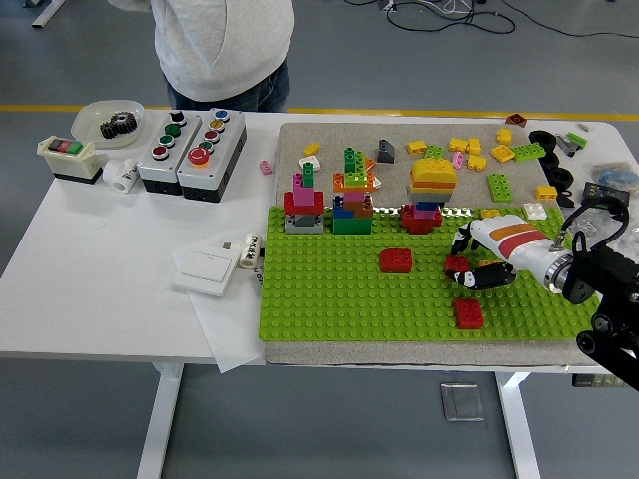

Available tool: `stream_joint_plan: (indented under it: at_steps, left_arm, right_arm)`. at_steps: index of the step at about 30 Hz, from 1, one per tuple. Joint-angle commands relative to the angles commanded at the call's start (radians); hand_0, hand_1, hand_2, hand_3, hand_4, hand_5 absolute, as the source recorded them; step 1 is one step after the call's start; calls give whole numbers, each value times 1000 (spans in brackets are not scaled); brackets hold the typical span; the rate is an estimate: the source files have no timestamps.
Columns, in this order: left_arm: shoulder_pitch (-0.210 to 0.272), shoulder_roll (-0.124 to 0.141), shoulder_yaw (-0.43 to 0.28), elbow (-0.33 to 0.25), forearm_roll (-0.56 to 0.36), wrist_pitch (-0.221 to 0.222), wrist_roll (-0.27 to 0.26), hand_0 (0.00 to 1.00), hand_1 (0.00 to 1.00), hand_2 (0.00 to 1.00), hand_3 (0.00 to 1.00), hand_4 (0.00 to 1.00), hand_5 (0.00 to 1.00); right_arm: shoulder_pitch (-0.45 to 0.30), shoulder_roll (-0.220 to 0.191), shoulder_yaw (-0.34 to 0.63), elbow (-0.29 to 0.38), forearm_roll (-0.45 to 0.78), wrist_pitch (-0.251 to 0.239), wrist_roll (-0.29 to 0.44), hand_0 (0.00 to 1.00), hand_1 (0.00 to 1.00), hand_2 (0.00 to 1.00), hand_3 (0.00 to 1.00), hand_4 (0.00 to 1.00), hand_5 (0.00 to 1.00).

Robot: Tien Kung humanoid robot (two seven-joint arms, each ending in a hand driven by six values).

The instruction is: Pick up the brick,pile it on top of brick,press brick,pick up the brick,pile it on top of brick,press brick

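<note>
Bright green baseplate [329,299] on a beige mat [329,135], white table [110,279] beneath. Three red bricks: one [395,260] mid-plate, one [468,313] nearer, one [457,265] under black fingertips [469,282]. White right hand [499,251] with orange and red stripes, black arm [609,294] behind. Yellow stack top [433,175] over red and purple. Pink-and-green tower [304,195] on grey. Grey button boxes [190,150] dotted red, green, black. Light grey sweatshirt [225,40], blue jeans [265,90] beyond.
</note>
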Motion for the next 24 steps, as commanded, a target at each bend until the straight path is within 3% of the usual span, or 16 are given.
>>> stream_joint_plan:
  at_steps: [15,24]
  left_arm:
    - [2,0,4,1,-6,-2,-3,831,920,931,833,829,789]
    - [3,-1,3,3,-7,-2,-4,834,920,931,833,828,787]
  right_arm:
    - [-15,-37,33,79,-16,-11,8,487,511,546,501,722,445]
    - [-92,-123,106,247,-94,-21,12,492,509,547,500,721,446]
